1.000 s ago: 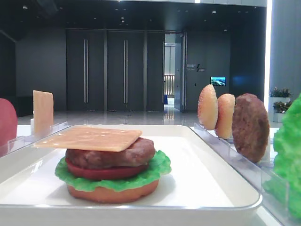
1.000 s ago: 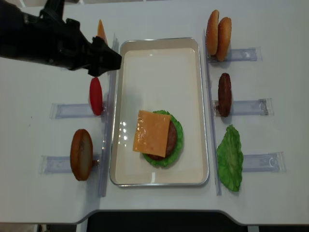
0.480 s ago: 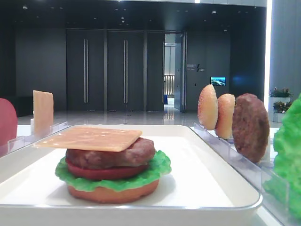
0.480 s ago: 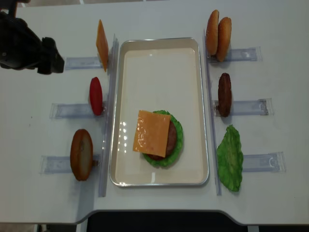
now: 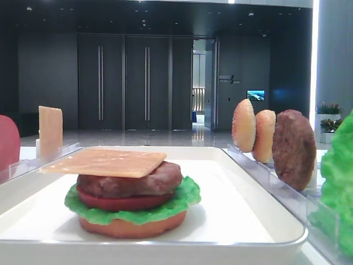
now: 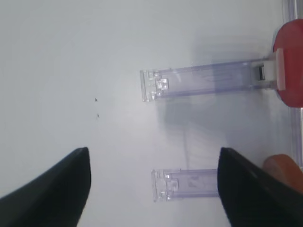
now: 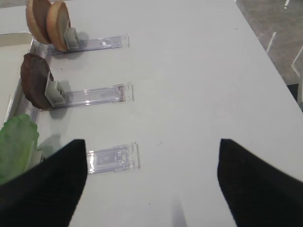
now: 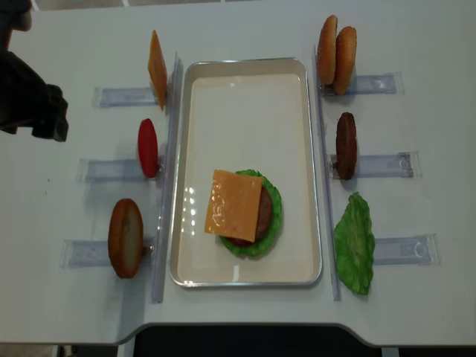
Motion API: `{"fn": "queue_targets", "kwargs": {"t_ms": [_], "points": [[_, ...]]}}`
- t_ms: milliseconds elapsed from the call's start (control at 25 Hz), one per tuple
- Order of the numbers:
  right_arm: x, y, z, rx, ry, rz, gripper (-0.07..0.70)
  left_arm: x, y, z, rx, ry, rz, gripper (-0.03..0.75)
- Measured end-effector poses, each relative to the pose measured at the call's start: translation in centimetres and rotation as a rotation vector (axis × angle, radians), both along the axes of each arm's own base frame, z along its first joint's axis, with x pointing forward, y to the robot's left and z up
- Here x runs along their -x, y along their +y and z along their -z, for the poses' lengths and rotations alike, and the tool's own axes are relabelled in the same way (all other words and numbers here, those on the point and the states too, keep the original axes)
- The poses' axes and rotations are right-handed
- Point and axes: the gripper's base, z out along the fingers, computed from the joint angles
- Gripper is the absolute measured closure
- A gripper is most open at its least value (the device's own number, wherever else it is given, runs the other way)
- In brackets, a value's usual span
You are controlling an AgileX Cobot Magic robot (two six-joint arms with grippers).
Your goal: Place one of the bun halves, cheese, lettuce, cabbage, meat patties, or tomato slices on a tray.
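Observation:
On the white tray [image 8: 245,97] sits a stack of bun half, lettuce, tomato and patty, topped by a cheese slice [image 8: 234,204]. Left of the tray, another cheese slice [image 8: 157,68], a tomato slice [image 8: 148,147] and a bun half [image 8: 126,236] stand in holders. To the right stand two bun halves [image 8: 336,53], a meat patty [image 8: 346,145] and lettuce [image 8: 354,242]. My left gripper [image 6: 154,189] is open and empty over bare table, well left of the tomato slice [image 6: 291,61]. My right gripper [image 7: 151,184] is open and empty, right of the lettuce [image 7: 16,144].
Clear plastic holder strips [image 8: 111,169] run outward from both long sides of the tray. My left arm [image 8: 33,104] fills the table's far left edge. The table's right edge [image 7: 265,61] drops to a grey floor.
My left arm has drawn back leftward from near the standing cheese slice to the table's left edge, still open. The stack and the other pieces have not moved.

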Motion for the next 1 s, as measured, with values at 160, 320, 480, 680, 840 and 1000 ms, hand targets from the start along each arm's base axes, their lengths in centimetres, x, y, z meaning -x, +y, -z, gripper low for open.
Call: {"fn": "queue_targets", "kwargs": {"t_ms": [160,320,480,680,840,1000], "points": [[0.0,0.0,0.0,0.0,0.0,0.0,0.092,0.8,0.1,0.0,0.0,0.053,-0.027,0.079],[0.0,0.0,0.0,0.0,0.0,0.0,0.092,3.2,0.2,-0.1,0.0,0.039,-0.027,0.079],[0.0,0.0,0.0,0.0,0.0,0.0,0.092,6.7,0.2,0.5,0.013,0.04,-0.036,0.079],[0.0,0.0,0.0,0.0,0.0,0.0,0.092,11.1,-0.1,1.6,0.065,0.015,-0.046,0.079],[0.0,0.0,0.0,0.0,0.0,0.0,0.092,14.1,-0.1,2.3,0.072,-0.039,-0.045,0.079],[0.0,0.0,0.0,0.0,0.0,0.0,0.092,16.8,-0.1,3.3,0.078,-0.106,-0.042,0.079]]}}
